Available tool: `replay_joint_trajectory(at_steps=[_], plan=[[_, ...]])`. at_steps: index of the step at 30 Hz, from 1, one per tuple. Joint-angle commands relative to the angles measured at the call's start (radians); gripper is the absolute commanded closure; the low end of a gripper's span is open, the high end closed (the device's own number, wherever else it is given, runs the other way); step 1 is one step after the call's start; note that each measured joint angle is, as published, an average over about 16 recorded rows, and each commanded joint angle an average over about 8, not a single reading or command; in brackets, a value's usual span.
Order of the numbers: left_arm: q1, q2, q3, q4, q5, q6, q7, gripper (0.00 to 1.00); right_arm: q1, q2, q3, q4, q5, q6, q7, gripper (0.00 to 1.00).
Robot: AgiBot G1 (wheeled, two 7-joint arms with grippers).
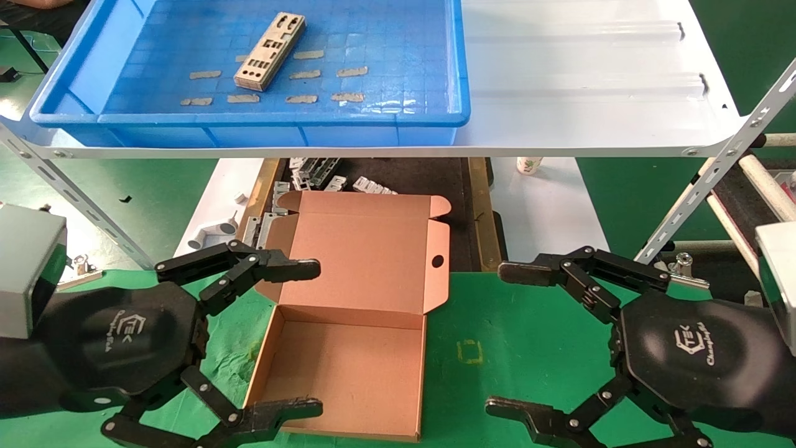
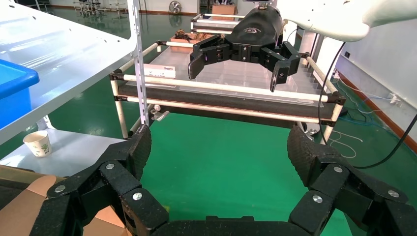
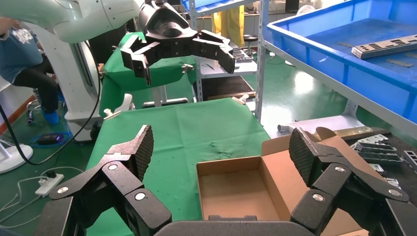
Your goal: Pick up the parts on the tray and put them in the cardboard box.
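Observation:
A silvery punched metal part (image 1: 270, 51) lies on the floor of the blue tray (image 1: 149, 118) on the upper shelf; it also shows in the right wrist view (image 3: 386, 46). The open cardboard box (image 1: 348, 367) lies empty on the green table, lid (image 1: 373, 255) folded back; it also shows in the right wrist view (image 3: 236, 191). My left gripper (image 1: 311, 336) is open and empty, its fingertips at the box's left side. My right gripper (image 1: 507, 339) is open and empty to the right of the box. Both hover high over the table.
Tan tape strips (image 1: 305, 74) dot the tray floor. The white sheet-metal shelf (image 1: 584, 81) carries the tray, held by upright struts (image 1: 715, 180). Grey metal brackets (image 1: 317, 174) lie behind the box. A paper cup (image 1: 528, 165) stands under the shelf. A roller rack (image 2: 221, 93) stands right.

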Motion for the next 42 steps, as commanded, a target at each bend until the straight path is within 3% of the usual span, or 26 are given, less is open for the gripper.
replay_joint_trajectory(at_steps=[1,31,39,42], plan=[[0.000,0.000,0.000,0.000,0.000,0.000,0.000,0.00,0.000,0.000,0.000,0.000,0.000,0.000,0.000,0.00],[0.000,0.000,0.000,-0.001,0.000,0.000,0.000,0.00,0.000,0.000,0.000,0.000,0.000,0.000,0.000,0.00],[-0.030,0.021,-0.006,0.016,0.012,-0.048,0.001,0.00,0.000,0.000,0.000,0.000,0.000,0.000,0.000,1.00],[-0.072,0.049,-0.005,0.038,0.036,-0.095,0.000,0.00,0.000,0.000,0.000,0.000,0.000,0.000,0.000,1.00]])
